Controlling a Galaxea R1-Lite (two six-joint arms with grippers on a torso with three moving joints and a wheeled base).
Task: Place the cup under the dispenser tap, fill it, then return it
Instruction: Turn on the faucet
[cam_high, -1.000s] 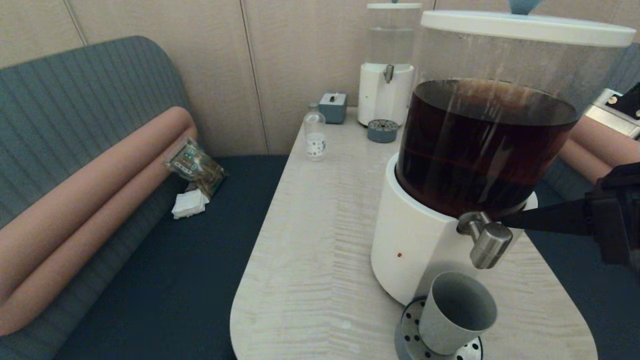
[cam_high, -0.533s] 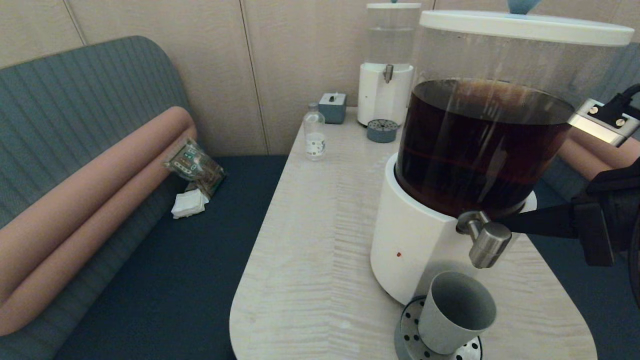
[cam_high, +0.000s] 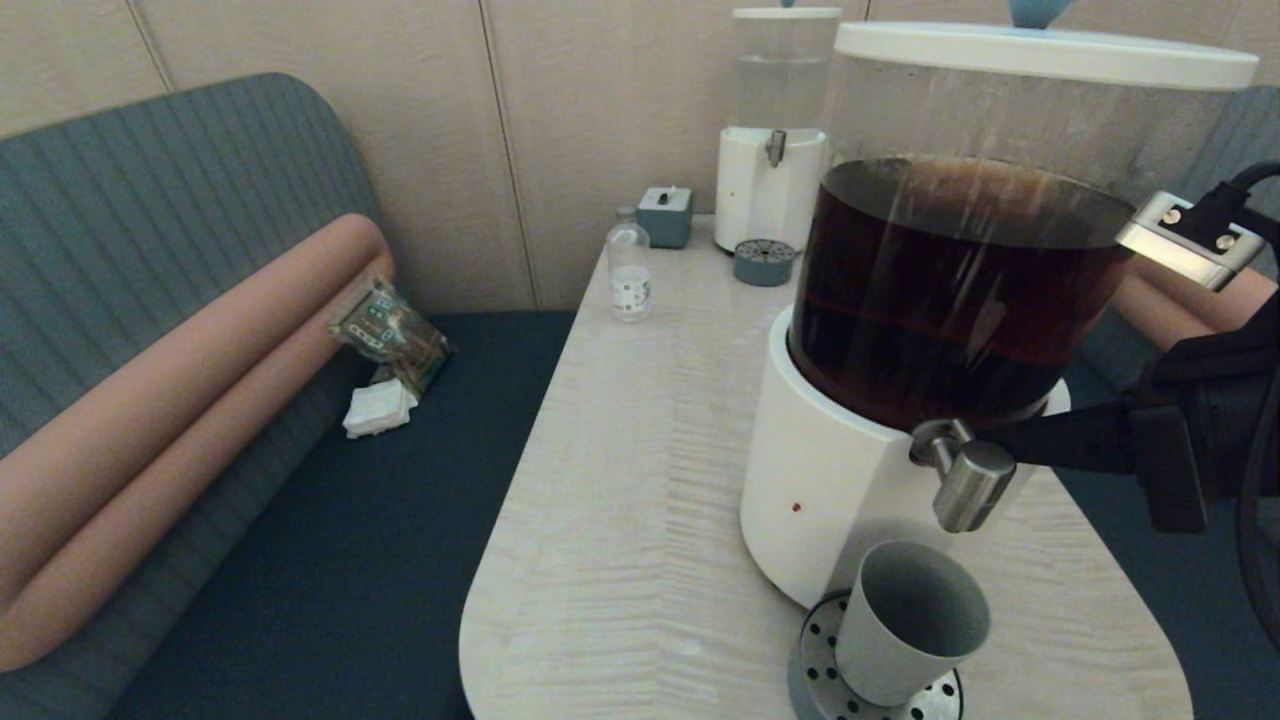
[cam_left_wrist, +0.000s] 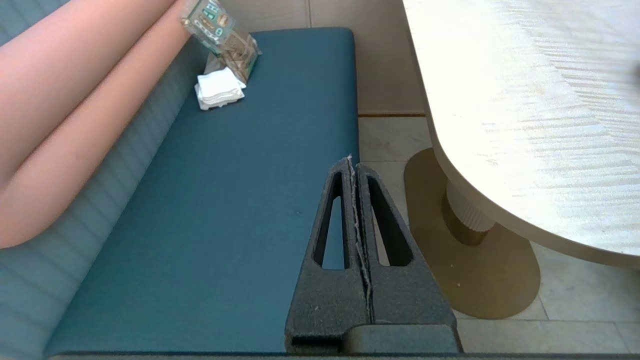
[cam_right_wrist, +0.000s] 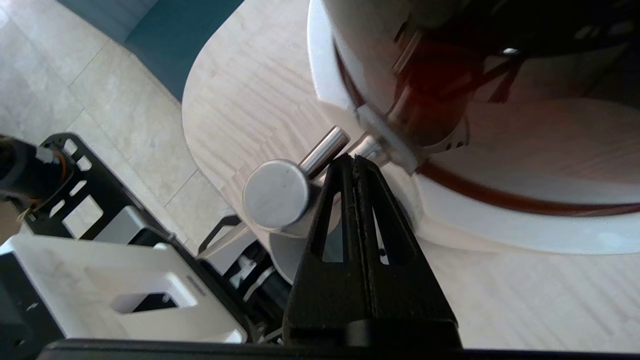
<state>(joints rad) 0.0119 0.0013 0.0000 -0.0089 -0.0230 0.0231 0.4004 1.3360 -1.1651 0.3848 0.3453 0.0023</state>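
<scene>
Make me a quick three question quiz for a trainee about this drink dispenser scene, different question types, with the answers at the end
1. True or false: the cup stands on the drain tray below the dispenser tap.
2. Which gripper is at the tap? A) left B) right
3. Fill in: the right gripper is ____, fingers pressed together.

Key: 1 true. 2 B; its tip sits at the tap's stem, while the left gripper is shut over the bench seat. 3 shut.

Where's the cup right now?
In the head view, the cup stands on the perforated drip tray at the table's near edge, directly below the dispenser tap.
</scene>
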